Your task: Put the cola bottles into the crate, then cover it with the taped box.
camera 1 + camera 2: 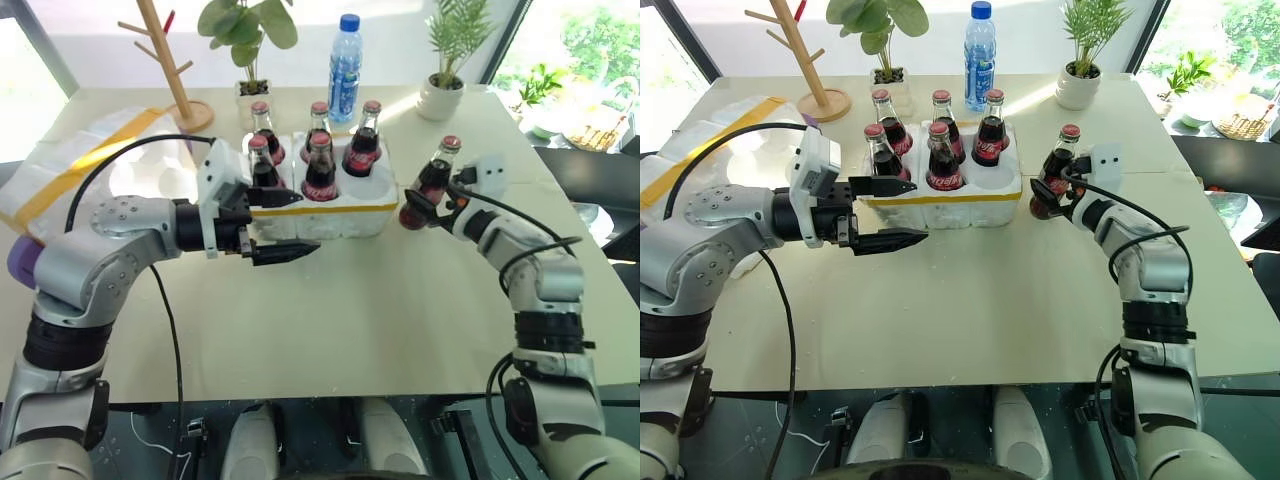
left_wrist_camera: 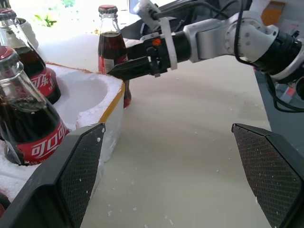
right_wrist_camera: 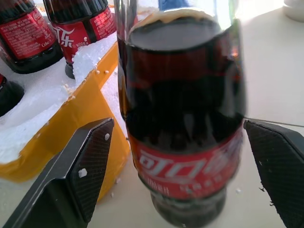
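Five cola bottles standing in the crate, a low white foam block with a yellow tape band, at the middle of the table; near-right well empty. Sixth cola bottle upright on the table just right of the crate, between the fingers of the right gripper; fingers set apart on either side of its lower body, with gaps to the glass visible in the right wrist view, contact not certain. Left gripper spread wide and empty, reaching rightward along the near-left of the crate. Taped box at far left, partly behind the left arm. Water bottle, two potted plants and a wooden stand along the far edge
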You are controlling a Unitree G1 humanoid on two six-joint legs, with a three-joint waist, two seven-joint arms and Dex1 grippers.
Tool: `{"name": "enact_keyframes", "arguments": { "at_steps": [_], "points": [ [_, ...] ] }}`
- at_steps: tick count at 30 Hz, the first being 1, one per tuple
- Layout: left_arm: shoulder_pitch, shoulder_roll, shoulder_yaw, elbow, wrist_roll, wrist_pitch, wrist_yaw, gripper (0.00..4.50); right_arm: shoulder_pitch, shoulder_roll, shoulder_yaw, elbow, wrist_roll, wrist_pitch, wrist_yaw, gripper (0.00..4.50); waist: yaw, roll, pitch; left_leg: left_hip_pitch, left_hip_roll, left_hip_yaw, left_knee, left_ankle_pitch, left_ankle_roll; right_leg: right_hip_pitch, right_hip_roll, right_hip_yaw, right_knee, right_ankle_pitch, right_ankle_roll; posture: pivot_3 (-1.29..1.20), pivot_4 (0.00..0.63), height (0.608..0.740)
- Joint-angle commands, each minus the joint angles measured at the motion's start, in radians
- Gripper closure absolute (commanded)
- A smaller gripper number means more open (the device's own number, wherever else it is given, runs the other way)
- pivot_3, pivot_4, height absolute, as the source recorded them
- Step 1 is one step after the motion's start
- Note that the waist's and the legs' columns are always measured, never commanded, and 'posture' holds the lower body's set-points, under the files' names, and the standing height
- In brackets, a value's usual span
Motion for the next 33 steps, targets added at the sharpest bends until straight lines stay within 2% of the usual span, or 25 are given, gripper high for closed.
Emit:
{"name": "enact_keyframes", "arguments": {
  "at_steps": [1, 2, 6, 10, 15, 22, 33],
  "points": [
    [-0.005, 0.007, 0.034, -0.02, 0.003, -0.009, 0.012, 0.0, -0.046, -0.019, 0.0, 0.028, -0.014, -0.062, 0.025, 1.32, 0.001, 0.0, 0.0, 0.0, 0.0, 0.0, 0.0, 0.0, 0.0, 0.0, 0.0, 0.0, 0.0, 0.0, 0.0, 0.0, 0.15, 0.74],
    [-0.003, 0.009, 0.038, -0.022, 0.002, -0.007, 0.017, 0.0, -0.048, -0.029, -0.003, 0.022, -0.012, -0.06, 0.032, 1.76, 0.001, 0.0, 0.0, 0.0, 0.0, 0.0, 0.0, 0.0, 0.0, 0.0, 0.0, 0.0, 0.0, 0.0, 0.0, 0.0, 0.15, 0.74],
    [0.023, 0.025, 0.077, -0.042, -0.012, 0.004, 0.04, 0.0, -0.079, -0.104, -0.042, -0.052, 0.017, -0.04, 0.073, 1.77, 0.001, 0.001, 0.001, -0.001, 0.0, 0.0, 0.0, 0.0, 0.0, -0.001, 0.0, 0.0, 0.0, 0.0, 0.0, 0.0, 0.15, 0.74],
    [0.055, 0.035, 0.115, -0.068, -0.03, 0.018, 0.071, 0.0, -0.173, -0.162, -0.075, -0.116, 0.099, 0.005, 0.134, 1.77, -0.002, 0.003, 0.002, -0.002, 0.0, 0.001, 0.0, 0.0, 0.0, -0.003, 0.0, 0.0, 0.0, 0.0, 0.0, 0.0, 0.15, 0.74],
    [0.084, 0.031, 0.146, -0.1, -0.052, 0.033, 0.11, 0.0, -0.291, -0.15, -0.047, -0.187, 0.211, 0.107, 0.211, 1.77, -0.021, 0.004, 0.003, -0.001, 0.002, 0.001, -0.001, 0.0, 0.0, -0.004, 0.002, 0.002, 0.001, 0.0, 0.0, 0.0, 0.15, 0.74],
    [0.073, 0.025, 0.135, -0.1, -0.053, 0.027, 0.132, 0.0, -0.304, -0.085, 0.055, -0.132, 0.151, 0.06, 0.2, 1.77, -0.015, 0.002, 0.002, -0.001, 0.001, 0.002, 0.0, 0.0, 0.0, -0.002, -0.001, 0.0, 0.001, 0.0, -0.001, 0.0, 0.15, 0.74],
    [0.051, 0.022, 0.124, -0.091, -0.046, 0.024, 0.139, 0.0, -0.214, -0.017, 0.214, -0.034, 0.008, -0.01, 0.219, 1.77, 0.001, 0.002, 0.002, -0.002, 0.001, 0.002, 0.0, 0.0, 0.0, -0.003, 0.0, 0.0, 0.001, 0.0, -0.001, 0.0, 0.15, 0.74]
  ]
}}
